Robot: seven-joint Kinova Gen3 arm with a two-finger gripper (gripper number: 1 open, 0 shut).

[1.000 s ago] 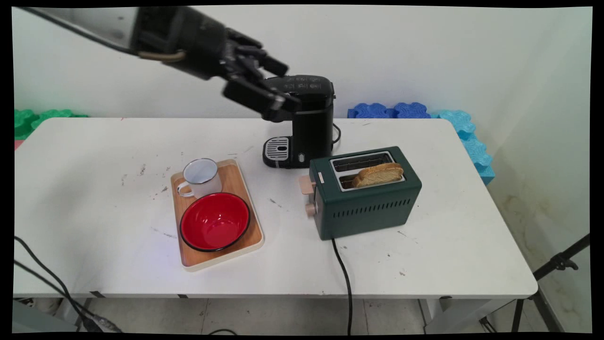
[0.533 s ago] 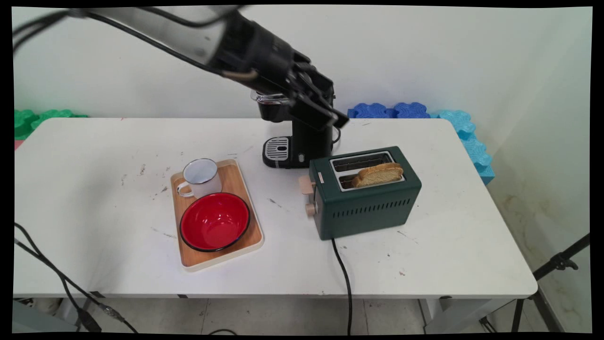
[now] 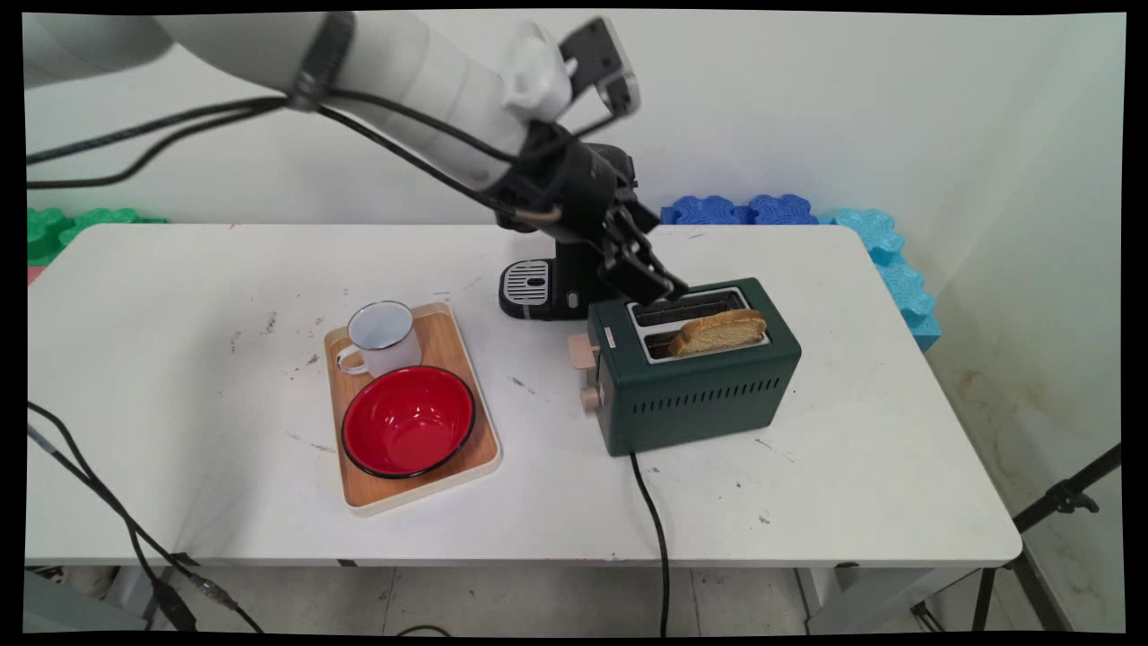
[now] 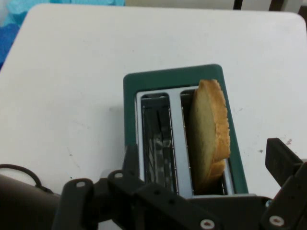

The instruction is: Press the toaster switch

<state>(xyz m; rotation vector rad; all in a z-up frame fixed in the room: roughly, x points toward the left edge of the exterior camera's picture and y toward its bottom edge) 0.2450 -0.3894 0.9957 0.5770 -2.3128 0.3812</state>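
Note:
A dark green two-slot toaster (image 3: 700, 395) stands right of the table's middle, with a slice of toast (image 3: 717, 330) sticking up out of its near slot. My gripper (image 3: 662, 292) hangs open just above the toaster's far left corner, over the slots. In the hand view the toaster (image 4: 158, 79) lies straight below. The toast (image 4: 211, 129) stands in the right-hand slot, and the left-hand slot holds nothing. My gripper (image 4: 206, 158) holds nothing, one fingertip (image 4: 130, 158) left of the slots and the other at the far right.
A black coffee maker (image 3: 574, 278) stands behind the toaster, partly hidden by the arm. A wooden tray (image 3: 448, 336) to the left carries a white mug (image 3: 381, 336) and a red bowl (image 3: 408, 420). The toaster's black cord (image 3: 655, 520) runs off the front edge.
My gripper has swung right and down, from beside the coffee maker's top to just above the toaster's slots. Nothing on the table has moved.

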